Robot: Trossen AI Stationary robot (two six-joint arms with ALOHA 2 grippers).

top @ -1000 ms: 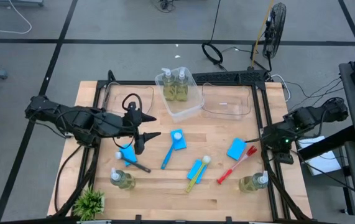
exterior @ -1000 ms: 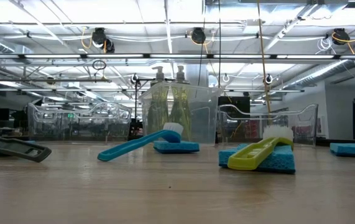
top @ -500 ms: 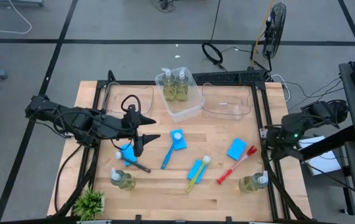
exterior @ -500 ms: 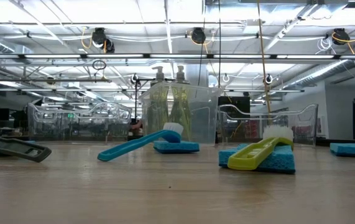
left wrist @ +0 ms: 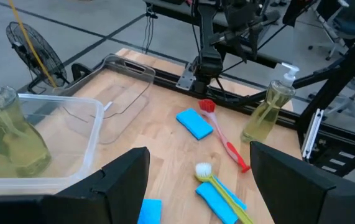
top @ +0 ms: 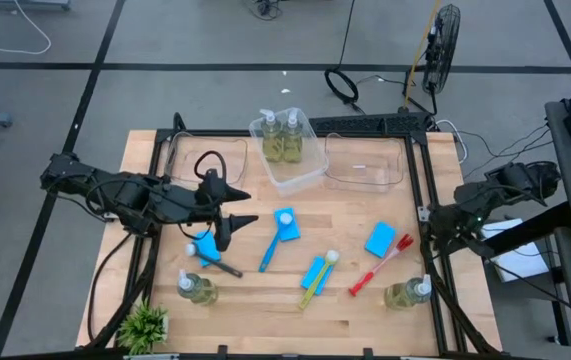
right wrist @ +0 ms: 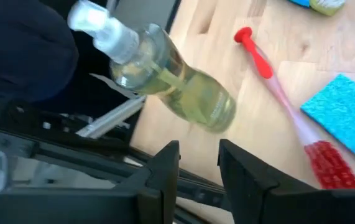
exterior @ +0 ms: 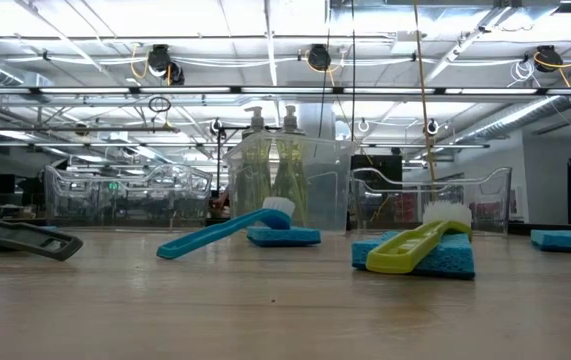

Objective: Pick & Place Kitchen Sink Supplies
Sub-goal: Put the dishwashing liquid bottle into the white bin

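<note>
My left gripper (top: 249,205) hovers open over the table's left half, above a blue sponge (top: 205,247) and a black brush (top: 220,266); its fingers (left wrist: 121,186) stand wide apart. My right gripper (right wrist: 199,165) hangs past the table's right edge with a narrow gap, near a soap bottle (right wrist: 177,81), a red brush (right wrist: 289,118) and a sponge (right wrist: 345,115). Two soap bottles (top: 283,138) stand in a clear bin. A blue brush (top: 270,250) leans on a sponge (top: 287,226). A yellow-green brush (exterior: 415,245) lies on another sponge (top: 312,271). Two more bottles stand near the near edge.
Two more clear bins (top: 363,165) (top: 187,155) sit along the far edge beside the bin with the bottles (top: 300,170). A small green potted plant (top: 145,325) stands at the near left corner. Bare wood (top: 265,300) shows along the near edge between the things.
My right arm has risen a little and is still moving. The things on the table lie as before.
</note>
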